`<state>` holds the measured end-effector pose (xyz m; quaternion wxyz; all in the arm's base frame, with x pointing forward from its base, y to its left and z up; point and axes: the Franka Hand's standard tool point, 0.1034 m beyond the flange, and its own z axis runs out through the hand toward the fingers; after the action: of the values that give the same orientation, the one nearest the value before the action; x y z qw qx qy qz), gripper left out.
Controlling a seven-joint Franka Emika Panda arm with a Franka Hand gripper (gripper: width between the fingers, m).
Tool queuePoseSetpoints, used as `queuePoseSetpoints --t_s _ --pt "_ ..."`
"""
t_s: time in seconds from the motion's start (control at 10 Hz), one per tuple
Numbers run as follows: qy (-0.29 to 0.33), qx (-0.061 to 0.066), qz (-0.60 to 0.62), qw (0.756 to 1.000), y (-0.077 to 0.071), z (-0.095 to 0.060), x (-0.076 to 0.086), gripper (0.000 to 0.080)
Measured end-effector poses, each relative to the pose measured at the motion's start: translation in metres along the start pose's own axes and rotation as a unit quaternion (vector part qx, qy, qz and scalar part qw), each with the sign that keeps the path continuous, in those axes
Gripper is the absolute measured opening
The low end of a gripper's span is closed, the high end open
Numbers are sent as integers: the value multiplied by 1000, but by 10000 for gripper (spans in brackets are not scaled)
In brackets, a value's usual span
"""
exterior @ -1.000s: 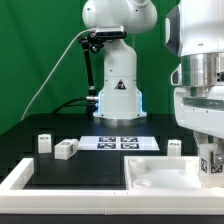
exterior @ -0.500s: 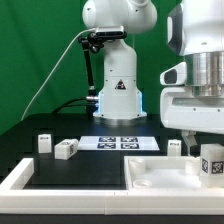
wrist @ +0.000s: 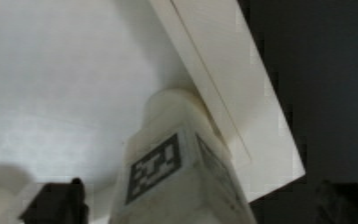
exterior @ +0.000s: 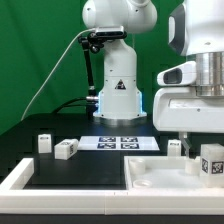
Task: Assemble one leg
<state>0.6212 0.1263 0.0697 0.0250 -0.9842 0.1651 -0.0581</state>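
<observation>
A white leg (exterior: 211,163) with a black-and-white tag stands upright on the right corner of the large white panel (exterior: 160,176). My gripper (exterior: 208,158) hangs over it with its jaws on either side. One dark finger (exterior: 188,150) stands a little apart from the leg, and the other is cut off at the frame's edge. In the wrist view the leg (wrist: 179,165) rises between the fingers (wrist: 55,203), close to the panel's edge (wrist: 220,70), with a gap beside the finger. The gripper (wrist: 190,208) looks open around the leg.
Two more white legs (exterior: 44,143) (exterior: 66,149) lie at the exterior view's left and another (exterior: 175,146) lies behind the panel. The marker board (exterior: 120,142) lies at the middle back. A white rim (exterior: 20,178) borders the black table.
The hand has turned about its upright axis and now shows its broad side. The leg stays at the same spot on the panel's corner.
</observation>
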Motion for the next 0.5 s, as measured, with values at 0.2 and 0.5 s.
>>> queuePoseSetpoints --t_s 0.2,0.5 --pt "2 -7 -102 995 2 1 1 649" --pt "2 -14 -209 978 9 1 4 649"
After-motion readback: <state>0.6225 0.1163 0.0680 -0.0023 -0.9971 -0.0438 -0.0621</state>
